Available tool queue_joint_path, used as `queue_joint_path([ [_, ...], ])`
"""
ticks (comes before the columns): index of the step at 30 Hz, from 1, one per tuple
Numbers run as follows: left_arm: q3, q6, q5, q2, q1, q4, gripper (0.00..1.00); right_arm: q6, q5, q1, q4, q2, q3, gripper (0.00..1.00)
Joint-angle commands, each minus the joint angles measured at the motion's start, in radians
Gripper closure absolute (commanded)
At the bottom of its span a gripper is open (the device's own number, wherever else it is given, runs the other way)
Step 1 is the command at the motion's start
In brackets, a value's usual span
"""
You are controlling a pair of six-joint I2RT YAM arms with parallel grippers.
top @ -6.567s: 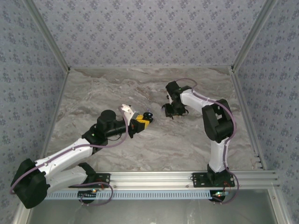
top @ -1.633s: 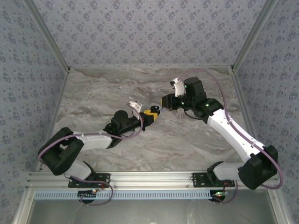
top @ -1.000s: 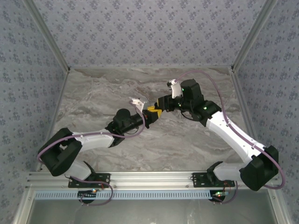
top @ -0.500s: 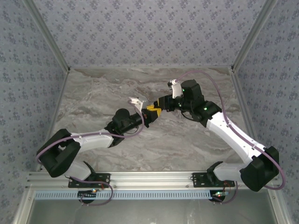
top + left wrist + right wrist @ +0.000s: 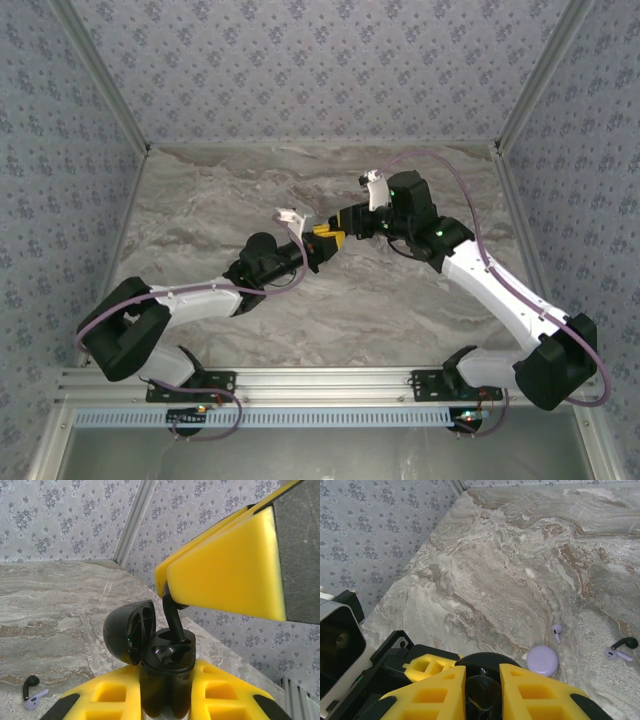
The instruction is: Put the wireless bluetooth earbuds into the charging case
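The left end effector (image 5: 167,692) is closed narrow on the charging case (image 5: 167,662). The case is a small glossy black rounded shell, held upright between the yellow fingers above the middle of the bench (image 5: 520,565). Its domed lid (image 5: 125,632) is hinged open to the left and shows a dark hollow inside. The right end effector (image 5: 482,686) comes in from above, its yellow pads pinched on the head of a black earbud (image 5: 172,620). The earbud's lower end sits at the open mouth of the case. A second black earbud (image 5: 625,643) lies on the bench, just beside a lavender earbud (image 5: 612,655). Nearby are a pale lavender disc (image 5: 542,659) and another lavender earbud (image 5: 556,631).
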State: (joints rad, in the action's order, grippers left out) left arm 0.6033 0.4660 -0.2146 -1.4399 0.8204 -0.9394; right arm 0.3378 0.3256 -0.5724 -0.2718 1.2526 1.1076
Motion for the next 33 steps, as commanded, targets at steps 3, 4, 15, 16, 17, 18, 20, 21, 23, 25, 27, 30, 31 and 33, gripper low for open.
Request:
queue_joint_path([
  [3, 0.045, 0.014, 0.021, 0.027, 0.007, -0.029, 0.84, 0.022, -0.004, -0.009, 0.012, -0.022, -0.016, 0.77],
  [4, 0.045, 0.015, 0.025, 0.025, 0.008, -0.027, 0.84, 0.023, -0.004, -0.009, 0.011, -0.022, -0.017, 0.77],
  [15, 0.051, 0.011, 0.052, 0.023, 0.008, -0.023, 0.84, 0.019, -0.026, -0.011, -0.018, -0.025, -0.022, 0.78],
  [16, 0.052, 0.01, 0.053, 0.022, 0.009, -0.021, 0.84, 0.019, -0.027, -0.012, -0.02, -0.025, -0.022, 0.77],
  [17, 0.053, 0.01, 0.055, 0.02, 0.008, -0.022, 0.84, 0.02, -0.029, -0.013, -0.023, -0.025, -0.021, 0.77],
  [18, 0.053, 0.008, 0.055, 0.02, 0.008, -0.022, 0.84, 0.018, -0.035, -0.012, -0.027, -0.026, -0.021, 0.77],
  [20, 0.053, 0.009, 0.057, 0.019, 0.009, -0.022, 0.84, 0.015, -0.052, -0.012, -0.038, -0.025, -0.02, 0.77],
  [21, 0.054, 0.005, 0.054, 0.019, 0.008, -0.022, 0.84, 0.014, -0.057, -0.012, -0.042, -0.025, -0.02, 0.77],
  [23, 0.056, 0.0, 0.046, 0.018, 0.011, -0.022, 0.84, 0.011, -0.068, -0.014, -0.051, -0.024, -0.019, 0.77],
  [25, 0.058, -0.009, 0.041, 0.019, 0.014, -0.022, 0.84, 0.01, -0.078, -0.013, -0.059, -0.022, -0.018, 0.77],
  [27, 0.061, -0.015, 0.038, 0.019, 0.015, -0.017, 0.84, 0.009, -0.087, -0.014, -0.067, -0.022, -0.017, 0.77],
  [30, 0.06, -0.017, 0.036, 0.017, 0.016, -0.019, 0.84, 0.007, -0.1, -0.015, -0.078, -0.023, -0.015, 0.76],
  [31, 0.061, -0.016, 0.035, 0.016, 0.016, -0.019, 0.84, 0.007, -0.105, -0.014, -0.08, -0.023, -0.012, 0.75],
  [33, 0.061, -0.018, 0.034, 0.018, 0.016, -0.019, 0.84, 0.006, -0.109, -0.014, -0.085, -0.023, -0.014, 0.74],
])
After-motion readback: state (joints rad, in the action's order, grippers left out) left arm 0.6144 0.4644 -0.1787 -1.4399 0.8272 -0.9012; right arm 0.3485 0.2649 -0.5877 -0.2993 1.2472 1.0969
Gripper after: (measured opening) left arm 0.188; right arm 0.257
